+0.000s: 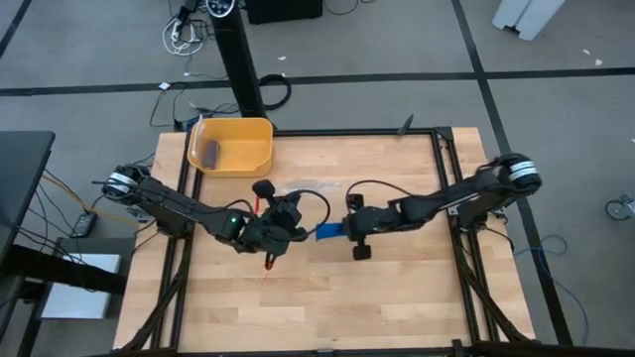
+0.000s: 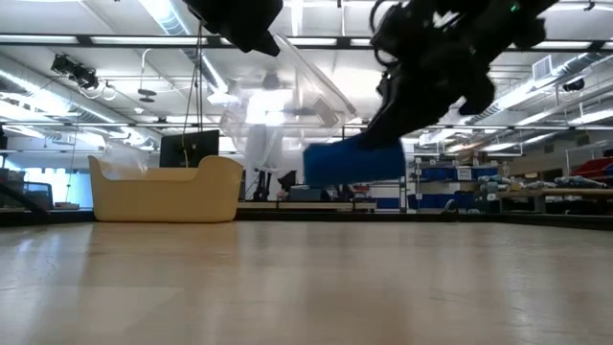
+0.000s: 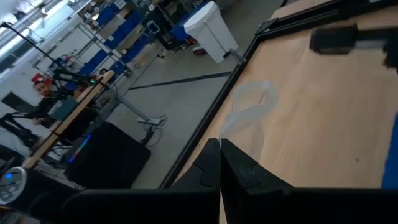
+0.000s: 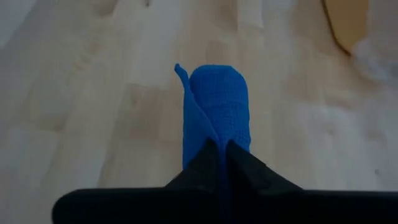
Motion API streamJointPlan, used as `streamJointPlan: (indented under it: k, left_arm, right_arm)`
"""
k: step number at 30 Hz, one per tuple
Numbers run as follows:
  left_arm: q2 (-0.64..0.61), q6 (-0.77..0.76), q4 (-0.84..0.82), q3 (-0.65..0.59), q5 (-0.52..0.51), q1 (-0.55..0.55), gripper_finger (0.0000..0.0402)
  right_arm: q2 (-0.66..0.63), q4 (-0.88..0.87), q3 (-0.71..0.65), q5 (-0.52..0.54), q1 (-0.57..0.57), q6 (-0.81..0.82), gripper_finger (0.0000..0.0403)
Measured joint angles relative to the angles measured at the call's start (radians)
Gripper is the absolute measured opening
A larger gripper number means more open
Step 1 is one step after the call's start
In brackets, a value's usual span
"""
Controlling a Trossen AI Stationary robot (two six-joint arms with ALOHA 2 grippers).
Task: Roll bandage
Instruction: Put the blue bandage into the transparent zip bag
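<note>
bandage (image 4: 217, 112): bright blue rolled cylinder, loose flap along one side, sticking out past the fingertips
right pincer (image 4: 219, 148): clenched on bandage, held above tabletop (image 1: 397, 297)
left pincer (image 3: 219, 146): clenched on clear plastic, just beside bandage
clearance: bare wood all round below; yellow bin (image 1: 231, 146) well apart

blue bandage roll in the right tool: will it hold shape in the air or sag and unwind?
Probably soft: the bandage is woven fabric, so it likely squashes under the right tool, which is shut on it. Its loose end stands off one side, so it may unwind if shaken. It hangs clear of the table without drooping, suggesting it is light.
</note>
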Motion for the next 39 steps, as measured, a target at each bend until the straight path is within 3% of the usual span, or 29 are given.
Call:
streamJointPlan:
  k: [4,15,32,36,39]
  left_arm:
    - [0.0,-0.009,0.0,0.0,0.004,0.0,0.0]
    - [0.0,-0.009,0.0,0.0,0.004,0.0,0.0]
    - [0.0,-0.009,0.008,0.0,0.022,0.0,0.0001]
    - [0.0,-0.009,0.008,0.0,0.022,0.0,0.0001]
    - [0.0,-0.009,0.007,0.0,0.023,0.0,0.0001]
  right_arm:
    - [-0.015,-0.041,-0.001,0.042,0.014,0.006,0.0009]
    - [0.179,0.012,-0.008,0.061,0.017,0.082,0.0056]
    - [0.177,-0.016,-0.011,-0.028,-0.034,0.168,0.0208]
    - [0.199,-0.011,-0.011,-0.047,-0.045,0.176,0.0216]
    - [0.202,-0.014,-0.013,-0.058,-0.046,0.178,0.02]
